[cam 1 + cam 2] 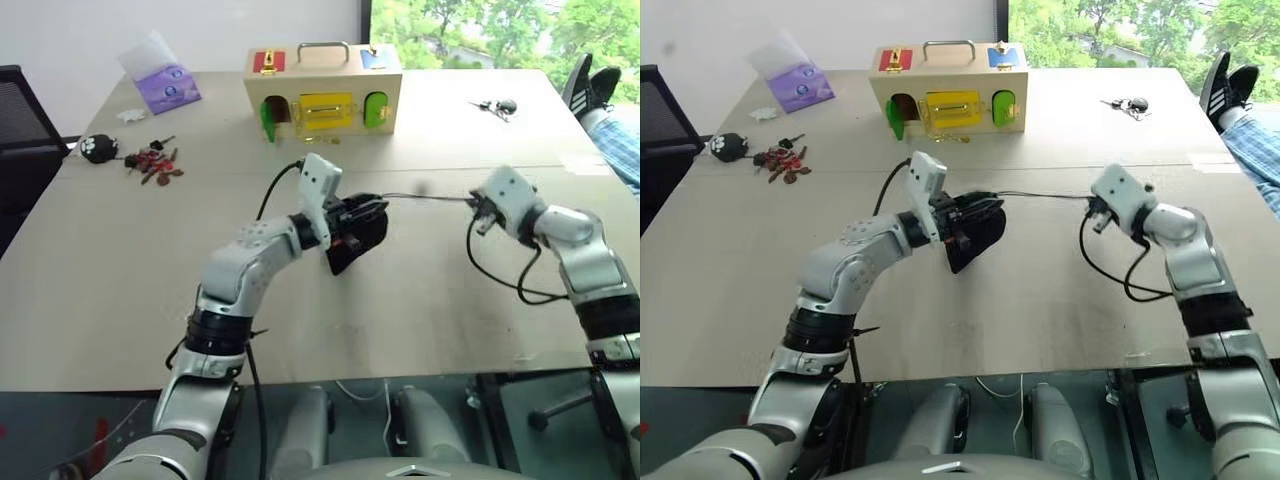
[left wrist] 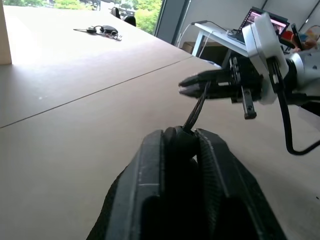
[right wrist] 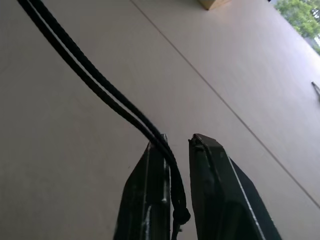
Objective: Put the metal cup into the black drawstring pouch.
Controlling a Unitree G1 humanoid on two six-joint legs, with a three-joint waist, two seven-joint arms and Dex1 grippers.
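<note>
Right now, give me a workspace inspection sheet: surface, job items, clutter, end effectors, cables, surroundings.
Surface: tan table, seam line across it.
Job's things: black drawstring pouch clamped in left end effector, above the table; its cord stretched to the right end effector. Metal cup: nothing seen.
Clutter: wooden latch box, purple tissue pack, paw-print item, red keys, dark key bunch.
End effectors: left shut on pouch; right jaws apart, cord between them.
Cables: black wrist cables on both arms.
Surroundings: window, black chair, a person's shoe.
</note>
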